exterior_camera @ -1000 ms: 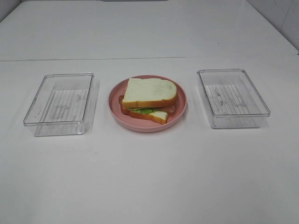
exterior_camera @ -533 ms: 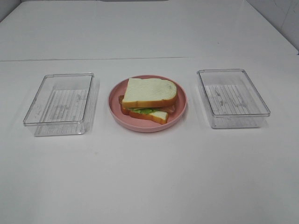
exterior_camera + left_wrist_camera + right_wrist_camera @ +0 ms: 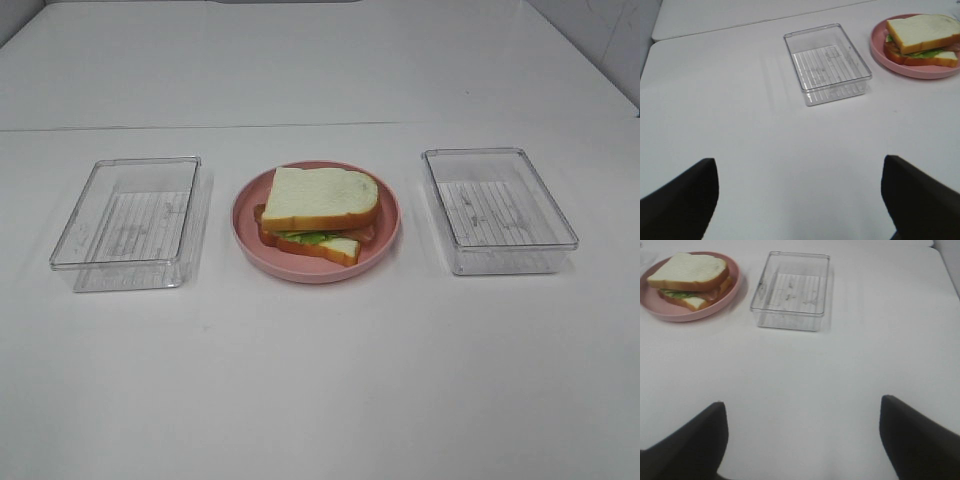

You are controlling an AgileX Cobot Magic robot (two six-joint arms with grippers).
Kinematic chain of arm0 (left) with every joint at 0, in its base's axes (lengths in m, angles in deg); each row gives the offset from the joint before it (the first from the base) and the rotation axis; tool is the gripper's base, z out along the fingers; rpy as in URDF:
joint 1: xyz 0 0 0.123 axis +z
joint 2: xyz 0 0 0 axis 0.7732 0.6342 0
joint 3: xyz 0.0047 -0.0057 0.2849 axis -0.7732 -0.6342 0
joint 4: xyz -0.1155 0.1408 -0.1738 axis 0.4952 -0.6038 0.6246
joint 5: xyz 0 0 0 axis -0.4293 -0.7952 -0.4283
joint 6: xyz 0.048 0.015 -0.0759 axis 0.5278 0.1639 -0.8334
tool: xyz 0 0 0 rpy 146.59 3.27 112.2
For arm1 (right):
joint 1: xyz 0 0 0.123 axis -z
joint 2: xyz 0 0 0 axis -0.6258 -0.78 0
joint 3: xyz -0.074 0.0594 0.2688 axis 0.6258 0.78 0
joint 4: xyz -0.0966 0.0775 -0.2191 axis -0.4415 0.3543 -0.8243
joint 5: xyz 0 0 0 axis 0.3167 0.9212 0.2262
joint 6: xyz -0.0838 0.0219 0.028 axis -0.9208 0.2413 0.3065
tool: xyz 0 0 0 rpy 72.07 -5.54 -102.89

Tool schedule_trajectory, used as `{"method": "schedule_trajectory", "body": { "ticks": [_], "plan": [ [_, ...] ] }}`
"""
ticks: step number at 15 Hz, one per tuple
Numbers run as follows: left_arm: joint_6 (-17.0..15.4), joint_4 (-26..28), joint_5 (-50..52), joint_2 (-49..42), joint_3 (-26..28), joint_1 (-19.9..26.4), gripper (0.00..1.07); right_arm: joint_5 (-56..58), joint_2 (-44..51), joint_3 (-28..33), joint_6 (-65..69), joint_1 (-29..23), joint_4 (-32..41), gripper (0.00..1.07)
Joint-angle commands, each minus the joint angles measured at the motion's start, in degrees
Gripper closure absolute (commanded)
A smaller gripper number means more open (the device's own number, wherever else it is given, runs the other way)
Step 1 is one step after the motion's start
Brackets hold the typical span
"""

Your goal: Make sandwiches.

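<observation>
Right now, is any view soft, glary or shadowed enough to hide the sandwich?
Exterior high: even light, sandwich sharp on the plate, faint sheen on the table. Left wrist: sandwich clear; dark blurred fingers close to the lens. Right wrist: slightly soft overall, sandwich readable.

Exterior high view: looks down from front onto white table (image 3: 320,380), pink plate (image 3: 250,235) at centre between two clear trays, whole layout visible. Left wrist view: low, pulled back, faces left tray (image 3: 827,62), plate (image 3: 880,47) at edge. Right wrist view: low, pulled back, faces right tray (image 3: 790,290), plate (image 3: 735,285) at edge. All three views share plate.
</observation>
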Motion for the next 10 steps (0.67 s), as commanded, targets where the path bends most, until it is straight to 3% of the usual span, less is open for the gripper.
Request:
{"method": "schedule_trajectory", "body": {
  "ticks": [1, 3, 10],
  "plan": [
    [0.1, 0.3, 0.6, -1.4, -0.3, 3.5, 0.23, -0.7, 0.5, 0.2, -0.5, 5.0, -0.1, 0.29],
    [0.1, 0.3, 0.6, -1.4, -0.3, 4.5, 0.23, -0.7, 0.5, 0.2, -0.5, 7.7, 0.0, 0.29],
    [0.1, 0.3, 0.6, -1.5, -0.3, 4.5, 0.23, -0.7, 2.6, 0.2, -0.5, 7.6, 0.3, 0.29]
  ]
}}
